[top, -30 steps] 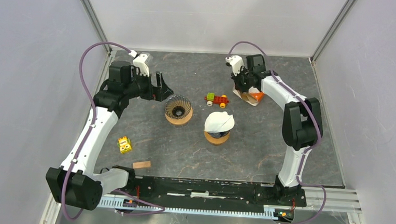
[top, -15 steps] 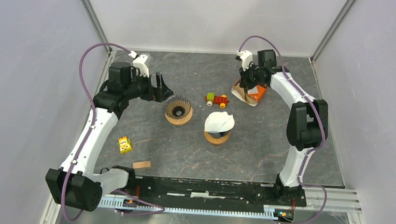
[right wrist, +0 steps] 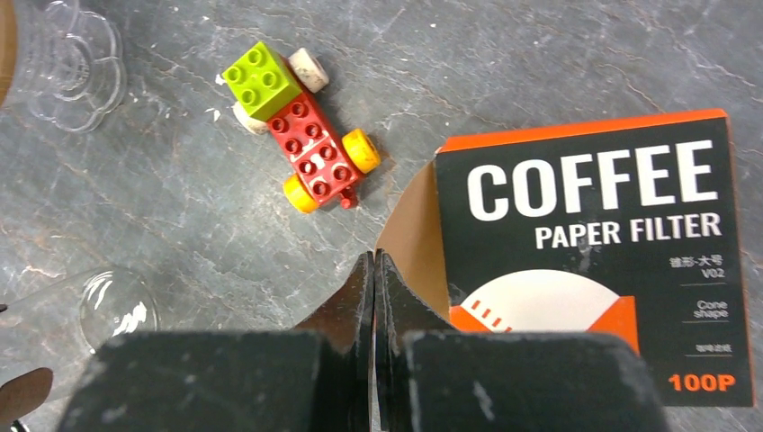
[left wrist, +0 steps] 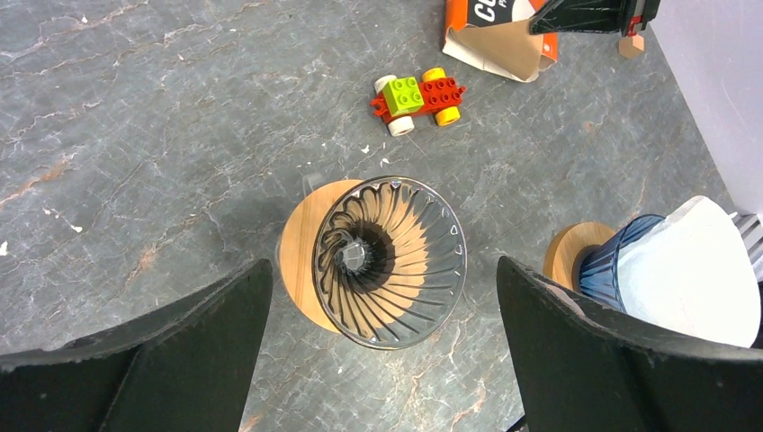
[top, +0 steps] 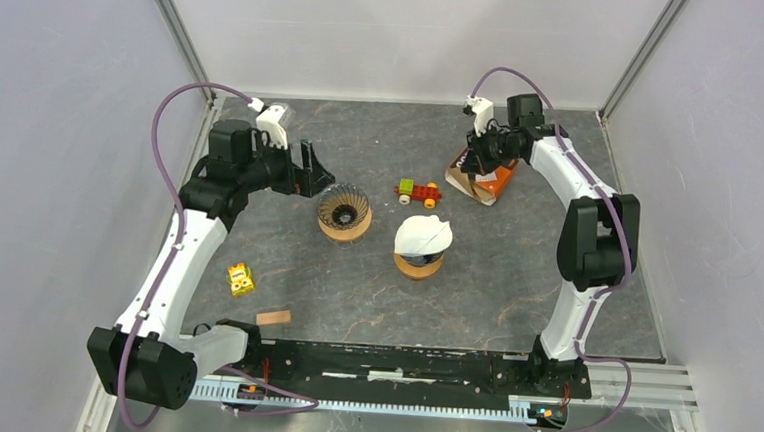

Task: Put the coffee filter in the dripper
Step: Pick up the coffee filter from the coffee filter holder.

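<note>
left pincer: is hanging wide open above the clear ribbed glass dripper
right pincer: is staying shut, tips pinching a brown paper filter at the black-and-orange coffee filter box's open end

The whole bench is taken in from high up behind its near edge, looking down and forward, so from pretty far off. The left wrist view is pointed almost straight down from mid height, with the glass dripper framed between the wide-apart jaws. The right wrist view is set way closer to the surface, with the filter box seen just right of the closed jaws. The brick car and that box are shared by all three views.
</note>
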### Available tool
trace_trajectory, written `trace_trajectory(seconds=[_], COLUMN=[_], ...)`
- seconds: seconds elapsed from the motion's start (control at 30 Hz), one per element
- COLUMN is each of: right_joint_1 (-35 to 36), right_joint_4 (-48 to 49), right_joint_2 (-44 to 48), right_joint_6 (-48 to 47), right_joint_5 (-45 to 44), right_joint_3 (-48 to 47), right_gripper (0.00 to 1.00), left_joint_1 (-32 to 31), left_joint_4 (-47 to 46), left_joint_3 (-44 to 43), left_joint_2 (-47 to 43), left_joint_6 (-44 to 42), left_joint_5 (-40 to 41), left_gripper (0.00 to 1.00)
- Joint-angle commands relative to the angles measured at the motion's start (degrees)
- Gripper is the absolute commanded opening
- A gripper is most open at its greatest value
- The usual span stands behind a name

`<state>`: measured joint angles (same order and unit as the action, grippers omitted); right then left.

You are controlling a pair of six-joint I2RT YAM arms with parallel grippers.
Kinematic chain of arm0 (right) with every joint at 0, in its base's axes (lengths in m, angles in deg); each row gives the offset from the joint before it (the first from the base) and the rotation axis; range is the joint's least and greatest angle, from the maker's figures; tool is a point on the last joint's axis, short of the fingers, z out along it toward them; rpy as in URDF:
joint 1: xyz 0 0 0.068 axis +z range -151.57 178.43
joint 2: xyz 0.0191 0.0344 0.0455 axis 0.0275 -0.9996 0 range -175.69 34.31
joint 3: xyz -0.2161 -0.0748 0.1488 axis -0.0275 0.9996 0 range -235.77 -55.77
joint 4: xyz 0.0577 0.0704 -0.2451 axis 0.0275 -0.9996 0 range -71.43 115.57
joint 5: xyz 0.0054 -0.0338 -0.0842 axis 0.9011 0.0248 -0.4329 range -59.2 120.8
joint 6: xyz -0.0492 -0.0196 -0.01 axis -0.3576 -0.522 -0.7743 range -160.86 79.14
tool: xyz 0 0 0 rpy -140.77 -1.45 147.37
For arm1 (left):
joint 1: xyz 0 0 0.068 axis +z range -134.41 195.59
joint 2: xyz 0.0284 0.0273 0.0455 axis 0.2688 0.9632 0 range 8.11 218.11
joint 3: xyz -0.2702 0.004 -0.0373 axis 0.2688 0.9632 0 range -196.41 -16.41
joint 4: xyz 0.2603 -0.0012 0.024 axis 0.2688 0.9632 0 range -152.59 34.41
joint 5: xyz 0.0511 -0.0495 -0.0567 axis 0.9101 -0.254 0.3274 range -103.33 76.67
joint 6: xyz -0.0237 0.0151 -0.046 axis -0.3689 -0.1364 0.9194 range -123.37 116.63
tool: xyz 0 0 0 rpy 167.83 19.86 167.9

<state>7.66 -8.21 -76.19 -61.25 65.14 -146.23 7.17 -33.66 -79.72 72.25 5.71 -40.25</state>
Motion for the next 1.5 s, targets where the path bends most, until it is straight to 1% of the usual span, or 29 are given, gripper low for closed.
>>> trace_trajectory(seconds=[0.0, 0.47, 0.63, 0.77, 0.9, 1.0, 1.17, 1.3, 1.47], right_joint_1=[0.1, -0.8, -1.6, -1.8, -1.8, -1.7, -1.0, 1.6, 7.8], right_joint_4=[-0.7, -1.6, -3.1, -4.0, -3.1, -0.7, 4.7, 11.3, 13.7], right_joint_2=[2.9, 11.9, 13.3, 15.4, 18.2, 21.0, 25.5, 29.9, 33.6], right_joint_6=[0.0, -0.4, -0.8, -0.1, 1.8, 4.7, 10.9, 14.3, 14.3], right_joint_5=[3.8, 0.2, 0.4, 2.0, 6.3, 8.4, 13.9, 17.9, 20.1], right_joint_3=[0.0, 1.6, -1.1, -4.5, -7.4, -8.5, -7.8, -3.7, -0.5], right_gripper=[0.00, 0.00, 0.00, 0.00, 0.00, 0.00, 0.00, 0.00, 0.00], left_joint_1=[0.2, 0.2, 0.2, 0.1, -1.0, -3.0, -6.4, -10.5, -16.9], left_joint_4=[-2.7, -4.1, -5.5, -6.8, -7.5, -7.3, -3.6, 2.6, 12.9], left_joint_3=[0.3, 0.3, -0.6, -3.4, -9.2, -14.0, -22.8, -29.2, -38.7], left_joint_2=[-1.8, -1.7, -1.1, 0.2, 2.5, 4.0, 7.1, 8.8, 11.4], left_joint_6=[-2.3, -3.3, -3.0, -2.9, -6.7, -11.7, -15.9, -23.1, -33.2], left_joint_5=[-1.7, -4.4, -6.8, -8.9, -12.0, -11.7, -11.0, -10.7, -9.4], left_gripper=[1.00, 1.00, 0.99, 0.98, 0.97, 0.97, 0.97, 0.97, 0.97])
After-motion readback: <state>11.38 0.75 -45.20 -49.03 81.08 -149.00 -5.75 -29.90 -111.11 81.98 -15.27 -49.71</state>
